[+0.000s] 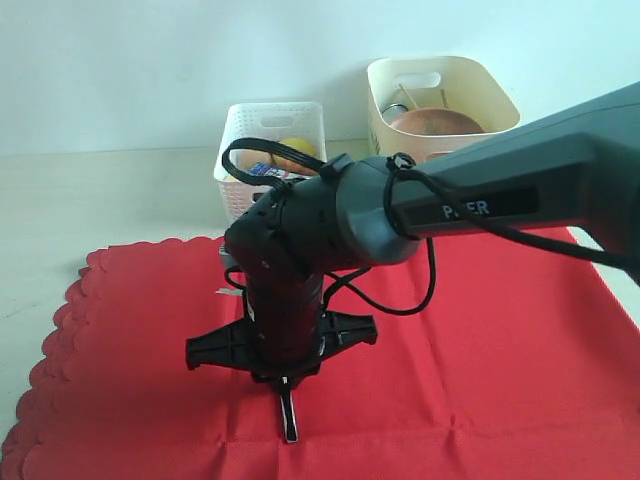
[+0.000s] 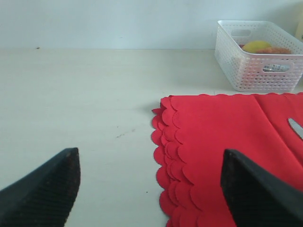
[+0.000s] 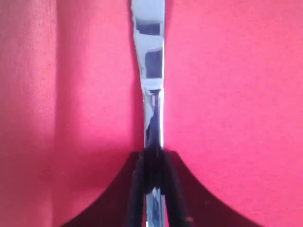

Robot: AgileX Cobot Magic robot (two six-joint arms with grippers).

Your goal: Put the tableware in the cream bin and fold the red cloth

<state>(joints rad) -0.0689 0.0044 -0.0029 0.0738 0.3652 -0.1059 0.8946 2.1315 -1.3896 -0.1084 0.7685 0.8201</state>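
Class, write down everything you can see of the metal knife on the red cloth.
The metal knife is slim, shiny steel, mirroring dark and pale patches. It lies on the red cloth, running straight out from the right gripper, whose black jaws pinch it from both sides. The left wrist view shows only its pale tip.

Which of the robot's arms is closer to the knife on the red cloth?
Right. The right gripper has its jaws clamped on the metal knife; the left gripper hangs open at the scalloped edge of the red cloth, away from it.
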